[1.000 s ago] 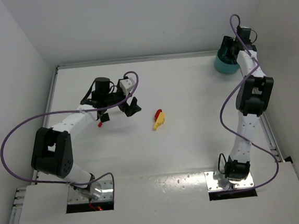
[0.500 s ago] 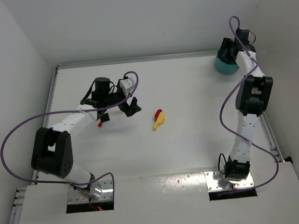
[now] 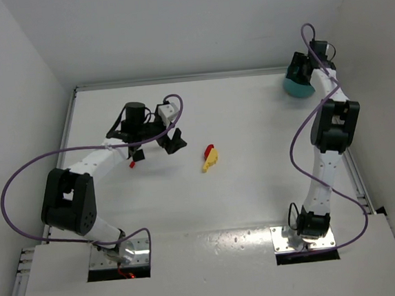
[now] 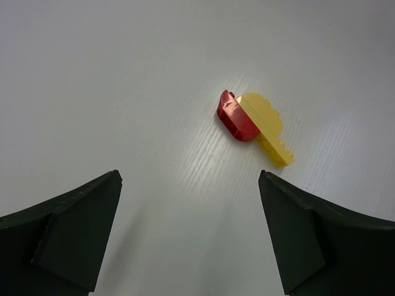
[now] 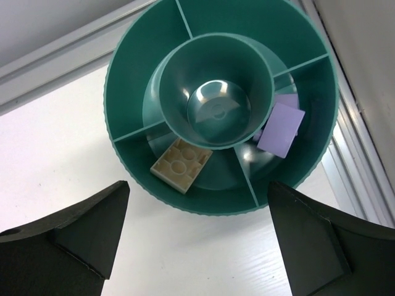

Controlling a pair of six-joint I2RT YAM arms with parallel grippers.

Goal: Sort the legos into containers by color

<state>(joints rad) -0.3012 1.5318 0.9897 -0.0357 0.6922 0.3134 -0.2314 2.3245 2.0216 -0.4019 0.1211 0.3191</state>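
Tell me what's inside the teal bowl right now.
One outer compartment of the teal bowl holds a pale yellow brick; the next holds a purple brick partly covering another purple piece. The centre cup is empty. The far rim is cropped.

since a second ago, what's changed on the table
The right gripper moved slightly lower above the teal bowl; nothing was taken or let go. The left gripper, open near the red brick and yellow brick, stayed put, as did both bricks and the bowl.
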